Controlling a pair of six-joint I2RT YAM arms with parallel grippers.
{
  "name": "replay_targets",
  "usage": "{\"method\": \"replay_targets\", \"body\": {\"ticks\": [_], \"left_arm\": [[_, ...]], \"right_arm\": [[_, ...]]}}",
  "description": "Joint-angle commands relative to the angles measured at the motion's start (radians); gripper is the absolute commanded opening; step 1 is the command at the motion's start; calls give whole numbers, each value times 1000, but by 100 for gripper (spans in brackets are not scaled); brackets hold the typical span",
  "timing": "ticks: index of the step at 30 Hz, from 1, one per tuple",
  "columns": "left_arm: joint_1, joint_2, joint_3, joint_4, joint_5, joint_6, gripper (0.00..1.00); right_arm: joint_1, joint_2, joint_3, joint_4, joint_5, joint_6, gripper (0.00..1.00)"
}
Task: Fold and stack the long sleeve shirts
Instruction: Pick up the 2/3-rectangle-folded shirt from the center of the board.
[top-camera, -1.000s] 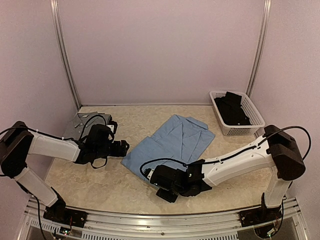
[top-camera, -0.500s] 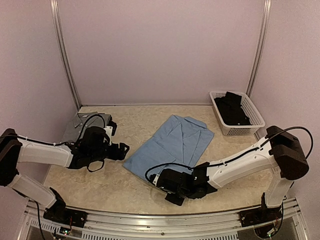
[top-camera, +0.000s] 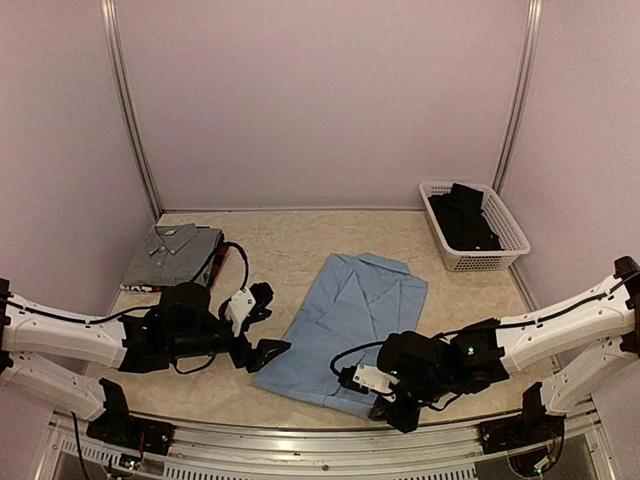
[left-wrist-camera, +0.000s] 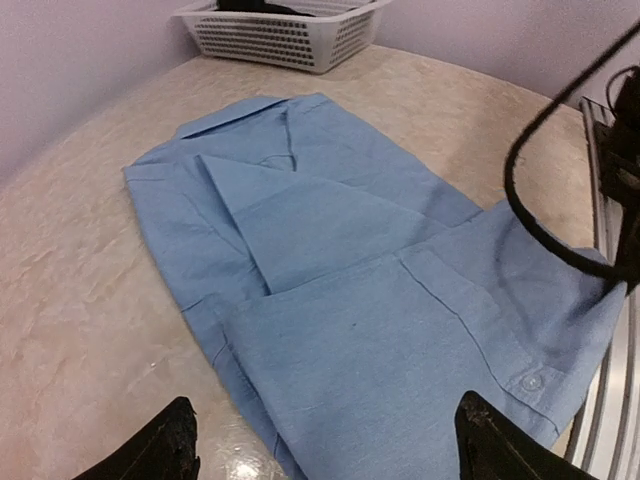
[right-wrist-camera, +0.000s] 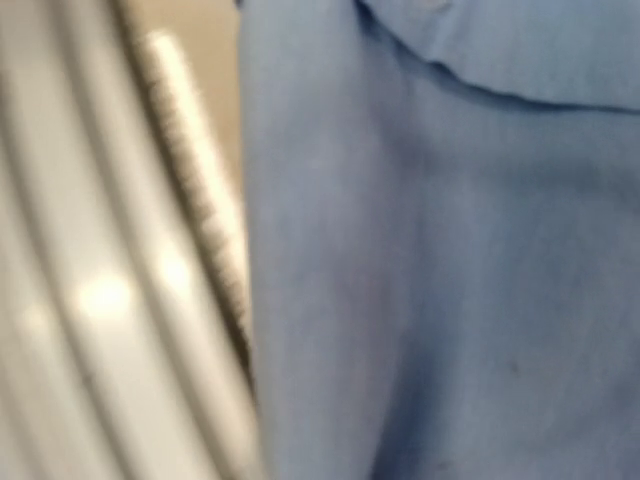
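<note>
Pale lilac walls (top-camera: 320, 100) close in a beige marbled table (top-camera: 300, 235). At its far left lies a grey shirt (top-camera: 172, 255), collared and already folded into a neat rectangle, well apart from the right arm.

Next comes the left gripper (top-camera: 268, 322), its jaws spread wide with nothing between them. It is held up above the table, just beside the left edge of the large light blue shirt (top-camera: 355, 320), and faces it. In its wrist view the two black fingertips (left-wrist-camera: 170, 445) frame the cloth straight ahead, with no contact visible.

That collared, buttoned garment lies flat in the middle of the table. Its long axis runs from the collar at the far end to the hem at the near end, slanting a little leftward as it comes near. One sleeve is folded across the front.

At the near right corner of the hem is the right gripper (top-camera: 372, 390), closed tight. Its wrist view is filled with blue cloth, and the corner rises toward it in the left wrist view, so it appears to have the hem pinched. The right arm is therefore the one engaged, and the left is poised at the opposite side.

Far right stands a white plastic mesh basket (top-camera: 482, 262) holding dark garments (top-camera: 465, 215).
</note>
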Motion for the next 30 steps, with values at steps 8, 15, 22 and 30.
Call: {"method": "replay_targets", "body": {"ticks": [8,15,22,30], "left_arm": [[-360,-5,111,-275,15,183,81],[-393,48,175,-403,-10,198,80],[-392,38,189,-439,-57,265,73],[-376,74,205,-438,-92,326,52]], "right_arm": [[9,-347,-114,-60,-208,186,0],[9,-430,-127,-88,-220,238,0],[9,-418,-116,-112,-240,243,0],[9,-445,-101,-124,-246,238,0]]}}
